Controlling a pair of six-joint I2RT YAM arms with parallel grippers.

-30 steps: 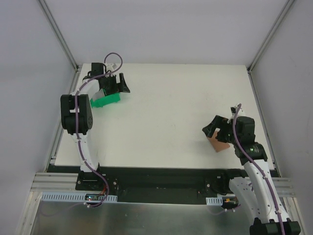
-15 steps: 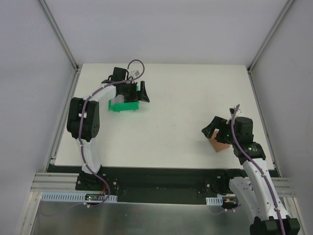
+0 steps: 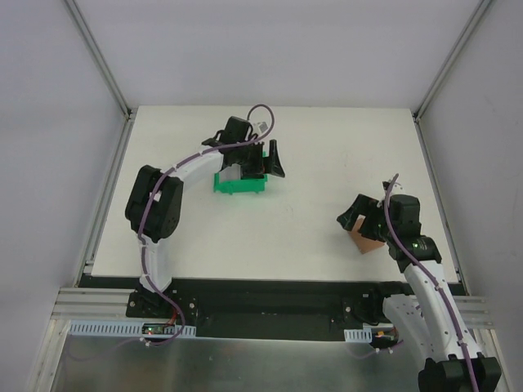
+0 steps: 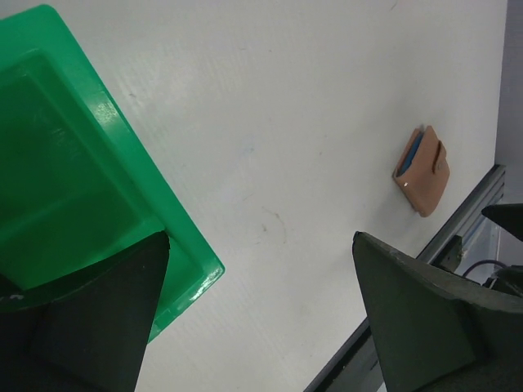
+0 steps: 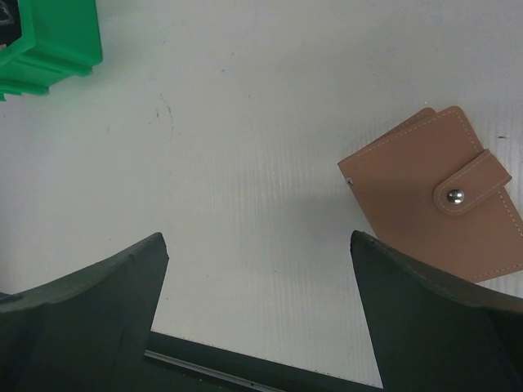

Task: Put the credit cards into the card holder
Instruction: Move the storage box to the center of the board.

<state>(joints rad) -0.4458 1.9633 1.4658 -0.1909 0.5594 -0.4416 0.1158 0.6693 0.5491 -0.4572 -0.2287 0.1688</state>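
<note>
Two pairs of fingers are standing wide and gripping nothing. The left fingers point(image 4: 98, 318) are straddling one wall of the green bin point(image 4: 131, 155), one over its inside and one beyond the rim above the tabletop point(image 5: 245, 163), probably to hook and drag it. The right fingers point(image 5: 90, 310) are hovering over the card holder point(image 5: 433, 208), which is lying folded and snapped beyond them, nearer the right-hand one, likely awaiting opening. A blue edge, probably a credit card, is showing in the holder.

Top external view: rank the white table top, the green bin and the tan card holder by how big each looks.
1. white table top, by far the largest
2. green bin
3. card holder, smallest; both it and the bin are partly covered, so that gap is unsure
</note>
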